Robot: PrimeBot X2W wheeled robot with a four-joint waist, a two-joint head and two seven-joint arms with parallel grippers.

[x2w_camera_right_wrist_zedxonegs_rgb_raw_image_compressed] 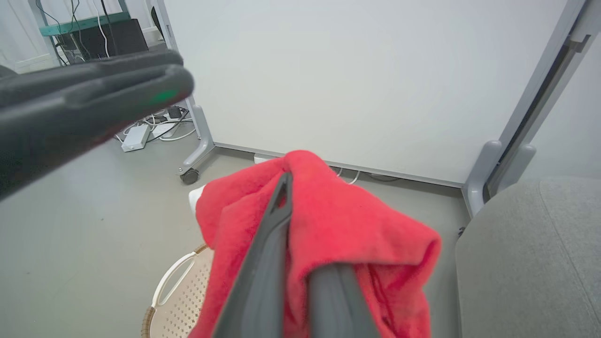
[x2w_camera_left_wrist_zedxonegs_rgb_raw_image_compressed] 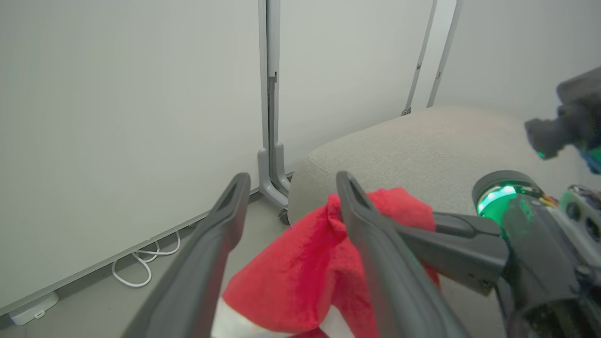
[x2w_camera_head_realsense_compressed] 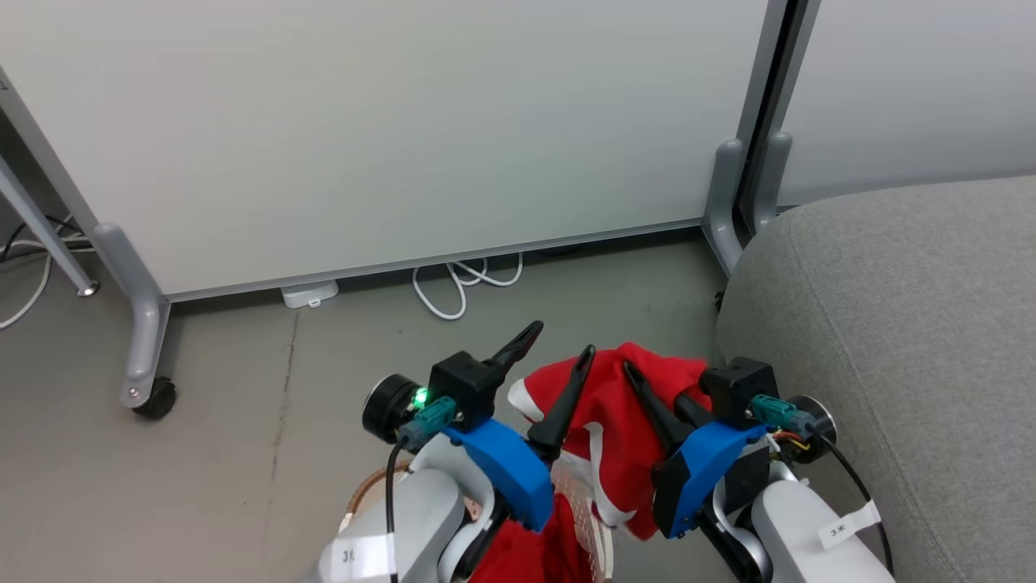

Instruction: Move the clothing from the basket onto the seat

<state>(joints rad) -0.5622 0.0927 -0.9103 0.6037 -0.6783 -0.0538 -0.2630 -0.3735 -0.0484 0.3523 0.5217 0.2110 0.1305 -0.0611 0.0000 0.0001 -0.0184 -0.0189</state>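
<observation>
Grey floor (x2w_camera_head_realsense_compressed: 243, 453), right hand (x2w_camera_head_realsense_compressed: 647, 382) clamping red clothing (x2w_camera_head_realsense_compressed: 609, 413)

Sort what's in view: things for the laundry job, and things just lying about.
For the job:
red garment, held in the right gripper
basket
grey seat
left gripper, open

Lying about:
white cable
white box on the floor
wheeled partition
</observation>
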